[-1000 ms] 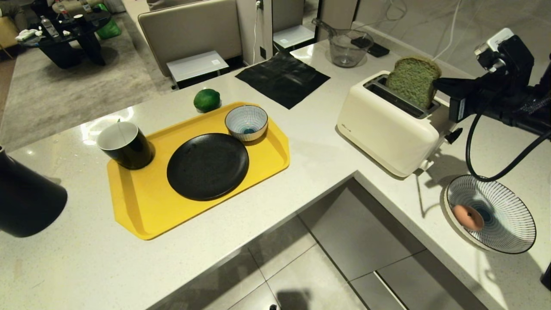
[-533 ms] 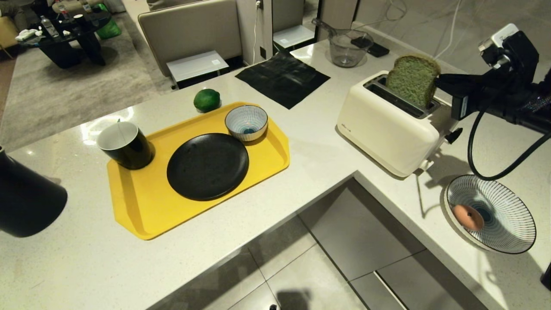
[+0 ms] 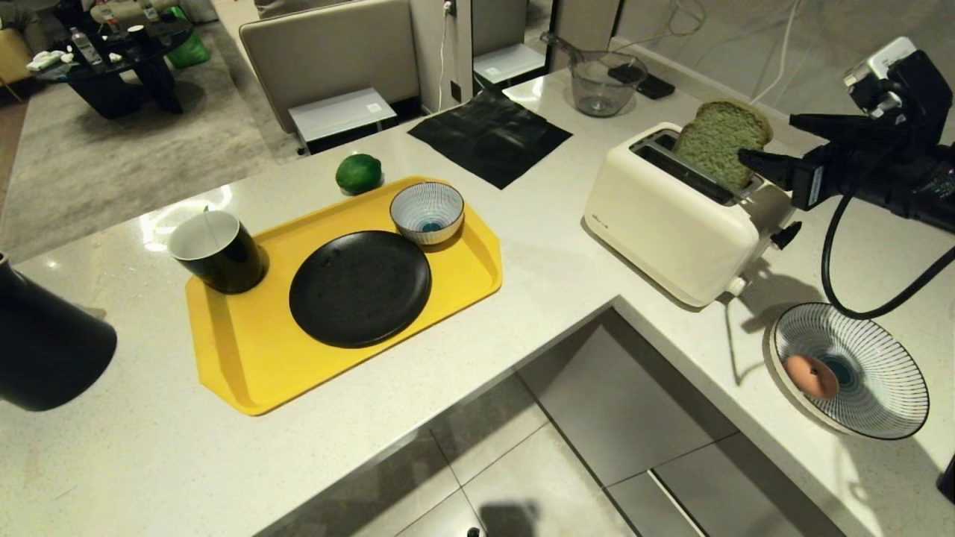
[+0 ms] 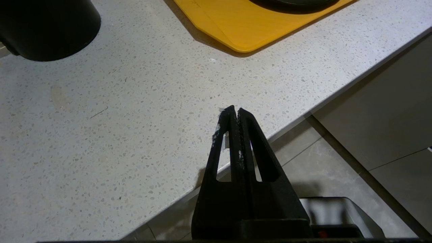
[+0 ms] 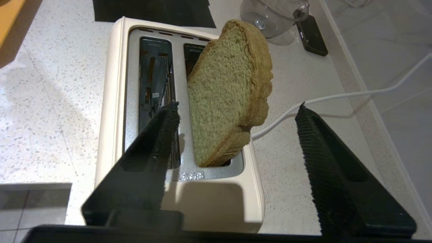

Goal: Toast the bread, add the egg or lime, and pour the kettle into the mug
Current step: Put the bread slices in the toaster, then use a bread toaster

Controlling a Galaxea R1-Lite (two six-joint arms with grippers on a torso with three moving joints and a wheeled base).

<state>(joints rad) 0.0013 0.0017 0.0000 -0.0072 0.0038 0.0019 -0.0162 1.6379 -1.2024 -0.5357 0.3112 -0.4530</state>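
The bread stands tilted in the rear slot of the cream toaster, most of the slice above the slot. My right gripper is open just right of the slice, one finger to each side of its near edge, neither pad touching it. The lime lies on the counter behind the yellow tray. The egg rests in a striped bowl at the right. The mug stands on the tray's left corner. The kettle is at the far left. My left gripper is shut over the counter's front edge.
A black plate and a small striped bowl sit on the tray. A black mat and a glass jug lie behind. The toaster's lever sticks out at its right end, and a white cord trails behind it.
The right gripper has opened and stopped pushing against the bread, drawing back slightly to the right. The slice now leans in the slot by itself.
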